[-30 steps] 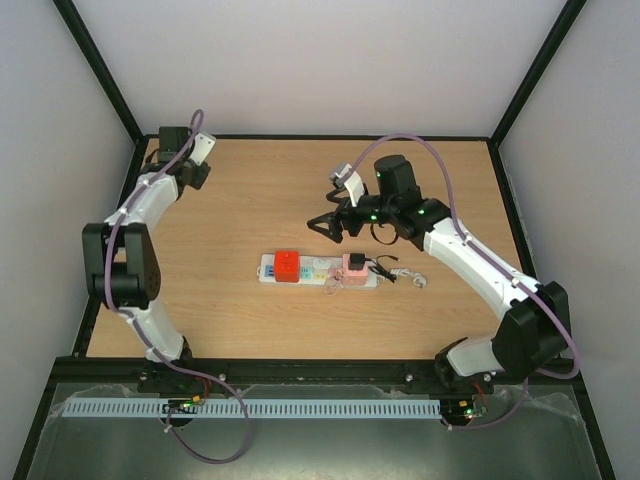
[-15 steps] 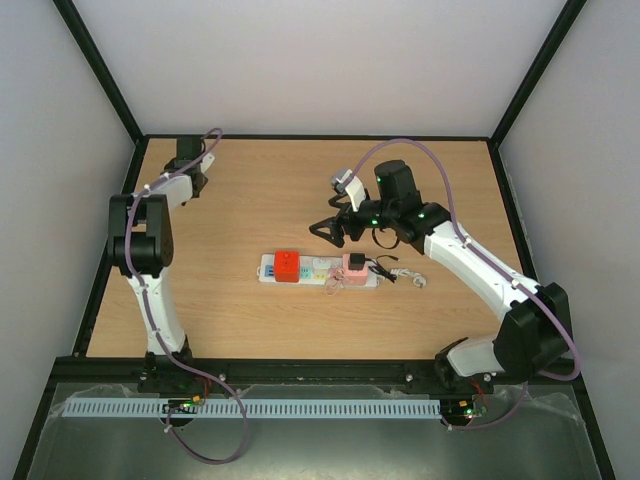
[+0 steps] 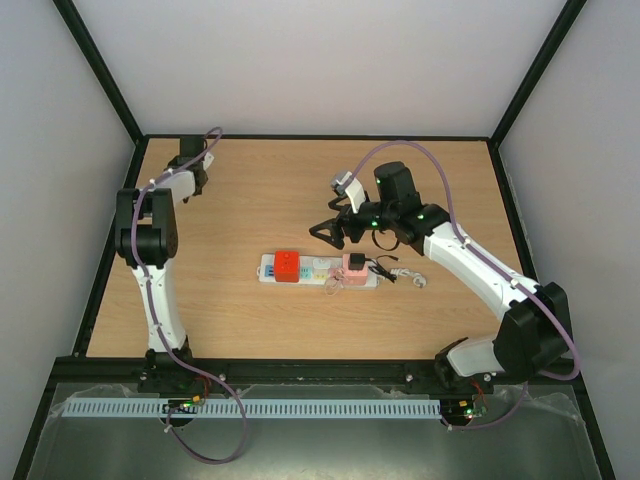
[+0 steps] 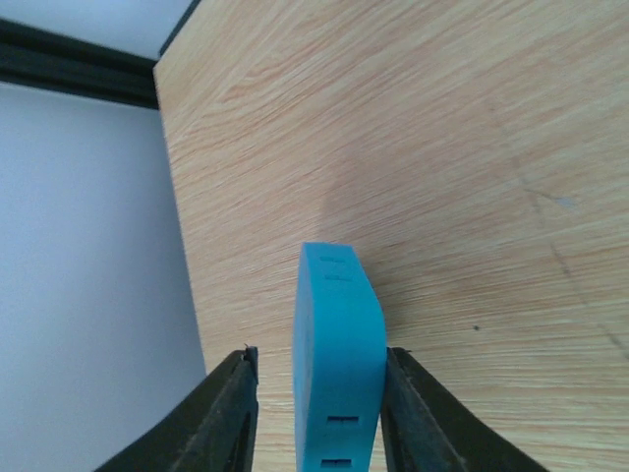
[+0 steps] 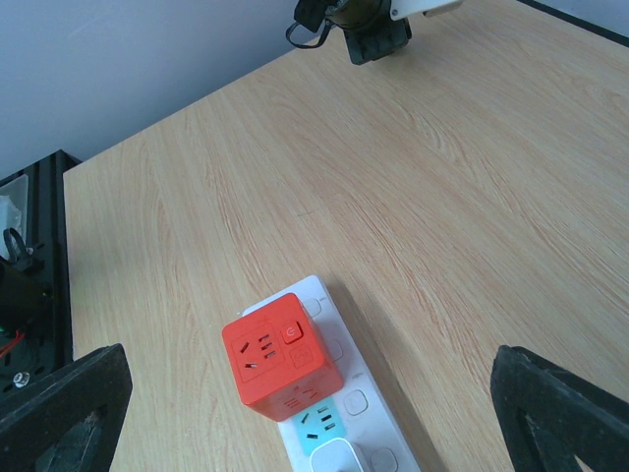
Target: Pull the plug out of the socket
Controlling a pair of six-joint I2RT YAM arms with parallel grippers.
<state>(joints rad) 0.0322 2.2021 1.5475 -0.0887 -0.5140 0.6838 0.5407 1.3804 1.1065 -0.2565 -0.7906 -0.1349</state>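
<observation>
The socket, a long white power strip (image 3: 268, 268), lies mid-table with a red cube plug (image 3: 288, 265) near its left end, a pink plug (image 3: 353, 267) near its right end and a short white cord (image 3: 405, 272). My right gripper (image 3: 330, 232) hovers just behind the strip, open wide and empty. In its wrist view (image 5: 310, 393) the red cube (image 5: 280, 366) sits on the strip (image 5: 314, 293) between the fingertips. My left gripper (image 3: 187, 152) is at the far left corner. Its jaws (image 4: 319, 369) stand around a blue plug (image 4: 336, 354): the right finger touches it, the left stands apart.
A cyan outlet face (image 5: 319, 425) and a small white plug (image 5: 339, 457) sit beside the red cube. The black frame (image 3: 130, 190) and grey wall run close along the table's left edge by the left gripper. A black part (image 3: 358, 259) sits on the pink plug.
The left arm has shifted and its gripper has stayed in the far left corner. The right gripper has barely shifted, staying open behind the strip.
</observation>
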